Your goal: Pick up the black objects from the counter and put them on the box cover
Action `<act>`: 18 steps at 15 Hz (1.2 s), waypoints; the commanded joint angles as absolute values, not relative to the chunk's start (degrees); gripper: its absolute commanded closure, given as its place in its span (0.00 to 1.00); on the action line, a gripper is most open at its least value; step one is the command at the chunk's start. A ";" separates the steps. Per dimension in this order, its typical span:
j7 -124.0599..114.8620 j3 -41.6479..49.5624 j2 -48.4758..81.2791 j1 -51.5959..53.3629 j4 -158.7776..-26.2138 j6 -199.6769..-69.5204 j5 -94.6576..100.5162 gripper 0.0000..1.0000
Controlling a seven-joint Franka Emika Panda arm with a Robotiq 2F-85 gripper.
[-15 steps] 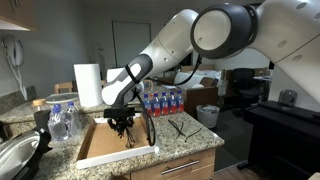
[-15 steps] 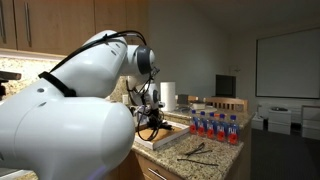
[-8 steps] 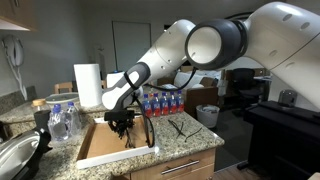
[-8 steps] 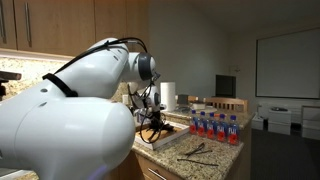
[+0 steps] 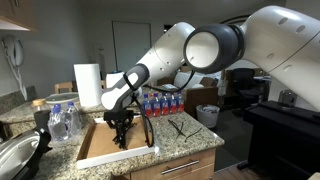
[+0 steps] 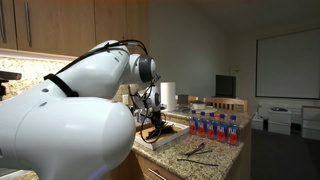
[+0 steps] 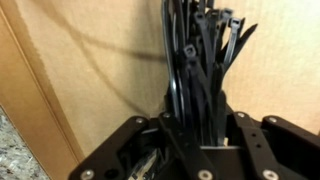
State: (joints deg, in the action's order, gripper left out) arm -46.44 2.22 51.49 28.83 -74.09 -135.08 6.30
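Note:
My gripper (image 5: 122,124) hangs low over the cardboard box cover (image 5: 100,150), which lies flat on the granite counter. It is opening around a bundle of black zip ties (image 7: 197,70); the wrist view shows them between the fingers over the brown cardboard (image 7: 90,60). The ties' tips hang down to about the cover's surface (image 5: 124,138). More black objects (image 5: 181,127) lie loose on the counter to the right of the cover; they also show in an exterior view (image 6: 196,150). In that view the gripper (image 6: 152,124) is over the cover (image 6: 165,138).
A row of small bottles with red and blue labels (image 5: 163,101) stands behind the loose ties. A paper towel roll (image 5: 88,85) stands behind the cover. Clear plastic bottles (image 5: 62,120) and a metal bowl (image 5: 15,158) sit at its left. The counter edge is near the front.
The gripper with the zip ties has sunk slightly toward the box cover; the arm has shifted a little. The loose ties on the counter have not moved.

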 commanded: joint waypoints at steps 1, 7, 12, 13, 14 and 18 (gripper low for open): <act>-47.43 2.50 51.92 29.11 -72.73 -133.10 7.24 0.27; -47.53 2.47 51.91 29.11 -72.45 -131.47 7.26 0.00; -47.43 2.00 52.13 28.81 -72.23 -132.09 6.81 0.00; -47.16 1.82 52.13 28.68 -72.29 -132.48 6.71 0.00; -46.51 1.37 52.17 28.40 -72.27 -132.91 6.44 0.00; -44.97 0.46 52.40 28.04 -71.87 -133.47 6.36 0.00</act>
